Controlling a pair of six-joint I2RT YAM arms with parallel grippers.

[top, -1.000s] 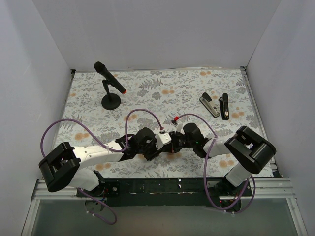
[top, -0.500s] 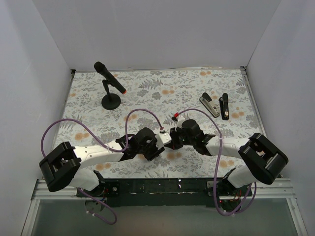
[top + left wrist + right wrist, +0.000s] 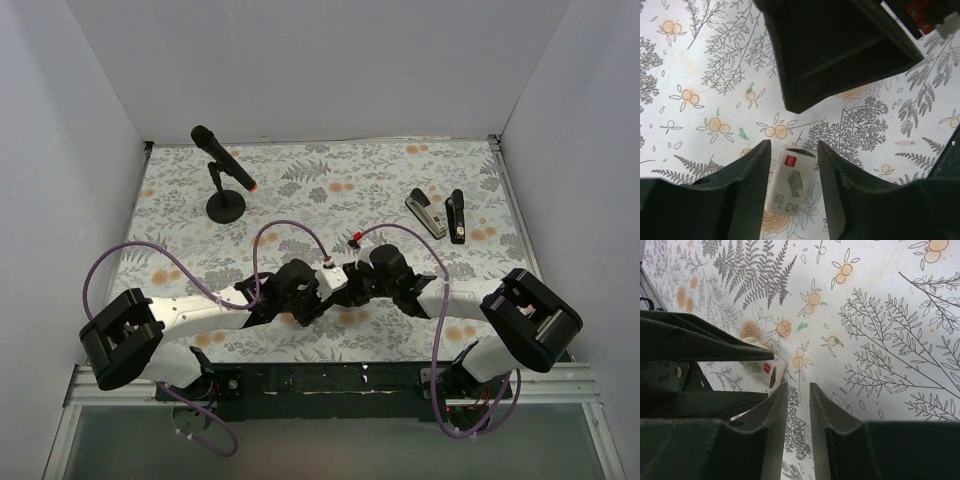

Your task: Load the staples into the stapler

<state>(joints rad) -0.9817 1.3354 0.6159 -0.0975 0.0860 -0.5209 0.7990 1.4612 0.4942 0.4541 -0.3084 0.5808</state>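
The stapler lies opened flat at the back right, its silver base (image 3: 427, 213) beside its black top arm (image 3: 457, 216), far from both grippers. My left gripper (image 3: 322, 296) (image 3: 792, 147) is open over the small whitish staple box (image 3: 790, 182) with a red logo on the table; the box's open end points at my right gripper. The box also shows in the right wrist view (image 3: 766, 371), behind the left fingers (image 3: 705, 345). My right gripper (image 3: 352, 290) (image 3: 797, 386) faces the box, jaws a narrow gap apart and empty. No loose staple block shows.
A black microphone (image 3: 224, 160) on a round stand (image 3: 225, 208) stands at the back left. White walls close in the floral tablecloth (image 3: 330, 190) on three sides. Purple cables (image 3: 285, 228) loop over both arms in the middle.
The right arm's elbow swung out to the right and its gripper shifted slightly by the box. The left gripper and the box stayed where they were.
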